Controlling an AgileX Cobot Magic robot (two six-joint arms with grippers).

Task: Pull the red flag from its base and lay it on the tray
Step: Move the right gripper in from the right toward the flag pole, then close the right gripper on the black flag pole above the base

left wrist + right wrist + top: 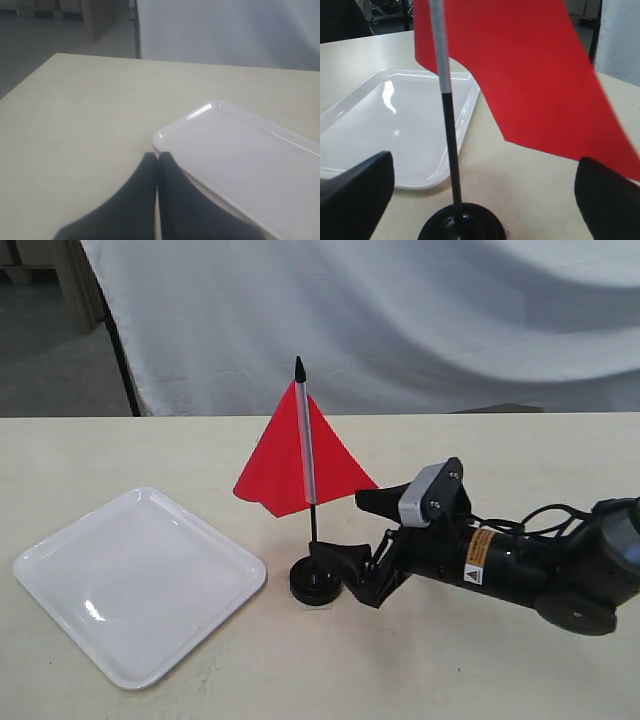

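The red flag (300,465) stands upright in the black base (315,585) near the table's middle. In the right wrist view its cloth (530,75) hangs above the stick (451,150) and the base (462,225). My right gripper (340,527) is open just right of the base, its fingers apart on either side of the stick and touching nothing. The white tray (135,580) lies left of the base, with nothing on it. My left gripper (157,156) is shut on nothing beside a corner of the tray (240,150); the exterior view does not show it.
A white cloth backdrop (400,320) hangs behind the table's far edge, with a black pole (120,350) at its left. The table's left edge (25,80) drops off to a grey floor. The right arm's body (540,570) lies low over the table.
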